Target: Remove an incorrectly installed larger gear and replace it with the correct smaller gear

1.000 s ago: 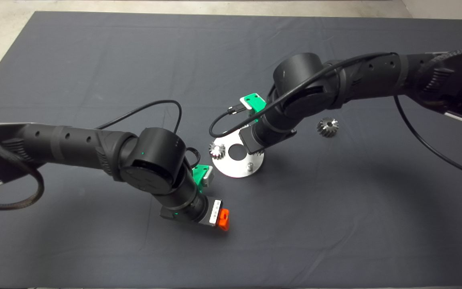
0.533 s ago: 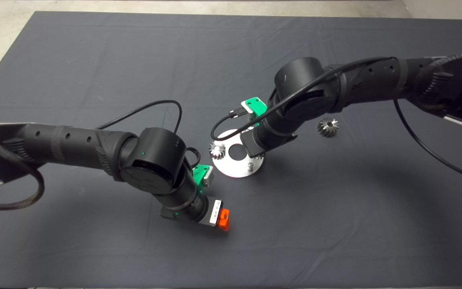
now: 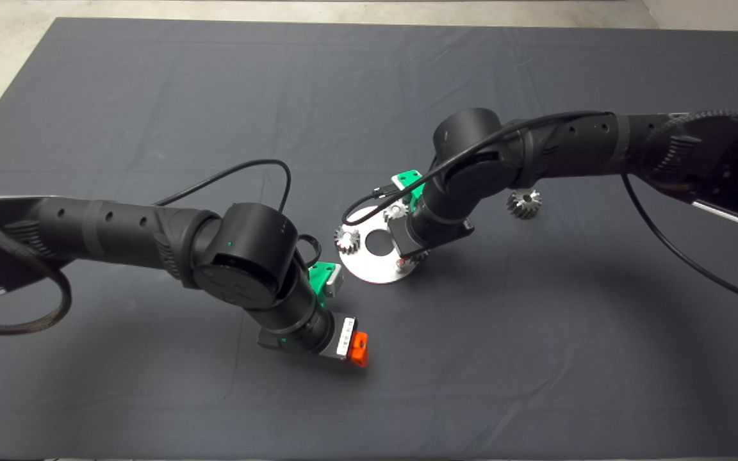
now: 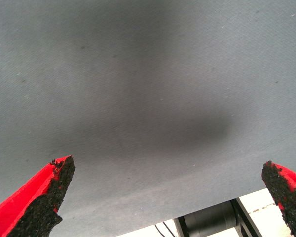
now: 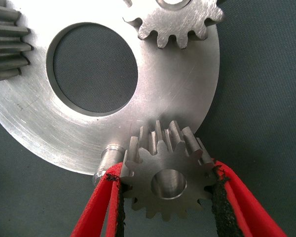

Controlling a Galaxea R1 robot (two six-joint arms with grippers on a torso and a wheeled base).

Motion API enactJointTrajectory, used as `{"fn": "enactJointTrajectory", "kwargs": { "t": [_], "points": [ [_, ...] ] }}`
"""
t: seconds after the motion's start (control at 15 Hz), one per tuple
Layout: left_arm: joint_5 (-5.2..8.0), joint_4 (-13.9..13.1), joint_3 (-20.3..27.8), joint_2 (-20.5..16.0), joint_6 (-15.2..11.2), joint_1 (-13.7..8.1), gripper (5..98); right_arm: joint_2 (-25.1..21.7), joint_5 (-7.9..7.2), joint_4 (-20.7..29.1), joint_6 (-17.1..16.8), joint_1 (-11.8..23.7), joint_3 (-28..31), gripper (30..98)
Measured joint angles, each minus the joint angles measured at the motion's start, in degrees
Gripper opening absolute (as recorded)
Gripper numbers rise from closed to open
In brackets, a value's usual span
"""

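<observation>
- Round plate (image 3: 369, 266): in the head view, its side toward the right arm (image 3: 535, 153) is covered by that arm's wrist.
- Right gripper (image 5: 166, 197): hidden under the wrist in the head view; its fingers are cut off by the wrist picture's edge.
- Gear on the plate (image 5: 0, 44): only part shows at the right wrist picture's edge.
- Second gear on the plate (image 5: 180, 22): cropped across its centre hole.
- Left gripper (image 4: 167, 197): only the two fingertips show.

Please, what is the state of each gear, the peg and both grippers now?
Small dark-grey metal gear: gripped, beside short steel peg, not seated.
Larger silver toothed gear: lying on dark mat, off round silver plate.
Peg: bare.
Right gripper: fingers shut on the gear.
Left gripper: open over mat.
</observation>
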Motion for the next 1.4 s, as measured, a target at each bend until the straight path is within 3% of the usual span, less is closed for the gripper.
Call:
{"fn": "enactJointTrajectory", "kwargs": {
  "t": [0.53,0.87,1.4],
  "points": [
    [-0.18,0.0,-0.8,1.2,0.1,-1.3,97.7,0.0,0.0,1.1,0.0,0.9,0.5,36.5],
    [-0.24,0.0,-0.8,1.3,0.1,-1.3,97.7,-1.0,0.0,1.9,2.0,7.3,6.2,36.5],
    [-0.24,0.0,-0.8,1.2,0.1,-1.3,97.7,0.8,0.06,3.0,3.5,7.0,6.2,36.6]
  ]
}}
